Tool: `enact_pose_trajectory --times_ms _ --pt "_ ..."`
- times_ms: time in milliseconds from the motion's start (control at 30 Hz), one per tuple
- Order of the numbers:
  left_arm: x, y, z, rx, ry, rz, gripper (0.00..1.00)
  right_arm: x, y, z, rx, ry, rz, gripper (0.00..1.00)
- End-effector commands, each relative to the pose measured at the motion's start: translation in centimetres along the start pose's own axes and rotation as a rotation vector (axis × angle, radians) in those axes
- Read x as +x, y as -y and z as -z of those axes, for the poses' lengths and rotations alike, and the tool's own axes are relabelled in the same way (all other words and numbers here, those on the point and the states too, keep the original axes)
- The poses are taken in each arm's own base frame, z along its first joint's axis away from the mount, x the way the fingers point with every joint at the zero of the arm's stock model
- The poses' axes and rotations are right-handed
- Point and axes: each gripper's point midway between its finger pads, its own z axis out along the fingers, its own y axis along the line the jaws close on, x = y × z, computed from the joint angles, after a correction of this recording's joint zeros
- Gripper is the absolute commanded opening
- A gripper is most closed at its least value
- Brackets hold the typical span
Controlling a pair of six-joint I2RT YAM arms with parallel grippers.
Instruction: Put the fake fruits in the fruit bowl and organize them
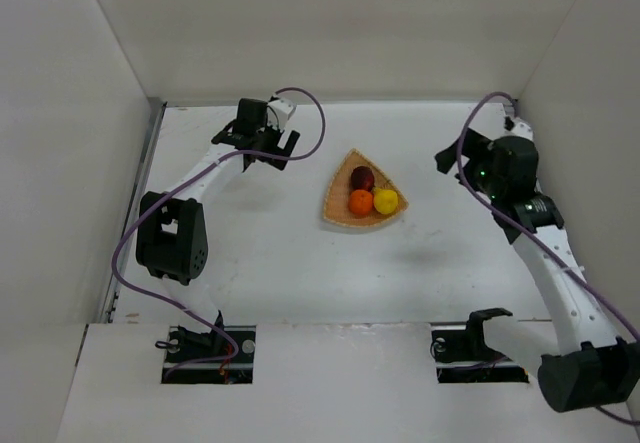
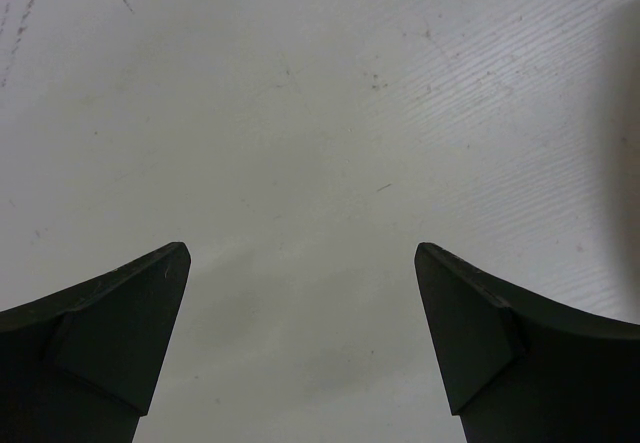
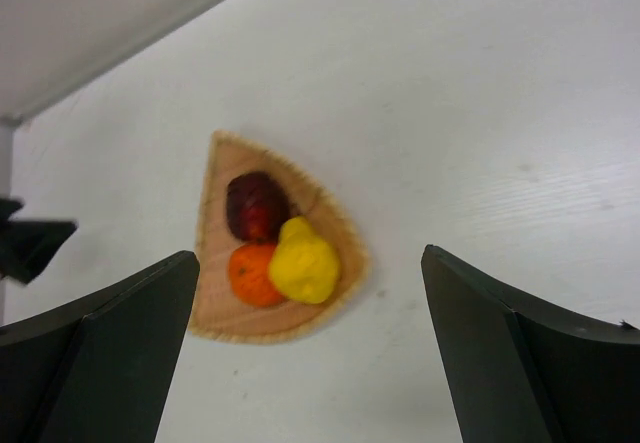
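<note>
Since the orange piece (image 1: 360, 203), the dark red piece (image 1: 363, 177) and the yellow lemon (image 1: 386, 201) already lie touching one another inside the fruit bowl (image 1: 337, 197), in the middle of the counter (image 1: 280, 253), I judge the task all but done. My left gripper (image 2: 300, 253) and right gripper (image 3: 308, 253) both hang spread and empty, well apart from it. If I tidy anything, I expect light, smooth, roll-prone fruits, so I would pinch across the widest middle, never the lemon's tip. The woven bowl would likely slide if nudged.

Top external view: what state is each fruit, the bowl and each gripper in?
fruit bowl: holds all three fruits.
orange fruit: in the bowl.
dark red fruit: in the bowl.
yellow fruit: in the bowl.
left gripper: open, empty.
right gripper: open, empty.
</note>
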Motion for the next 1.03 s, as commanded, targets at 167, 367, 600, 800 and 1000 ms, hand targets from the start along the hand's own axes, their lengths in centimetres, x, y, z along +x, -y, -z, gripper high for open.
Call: enact_pose_trajectory --times_ms 167,367,600,800,1000 --pt "-4.6 -5.1 3.2 -0.173 0.183 0.206 1.00 1.3 13.4 2.1 0.337 -0.013 -0.068 1.00" --pt "-4.4 -8.2 4.1 -0.250 0.211 0.297 1.00 1.1 15.5 4.1 0.374 0.037 -0.100 1.00" --pt "-4.3 -8.9 4.4 -0.262 0.221 0.332 1.00 1.7 15.8 4.5 0.376 0.024 -0.094 1.00" --pt "-4.6 -9.3 4.6 -0.275 0.224 0.342 1.00 1.9 15.7 4.4 0.371 0.017 -0.092 1.00" --pt "-5.4 -10.5 5.5 -0.321 0.240 0.341 1.00 2.0 15.6 4.4 0.367 0.016 -0.089 1.00"
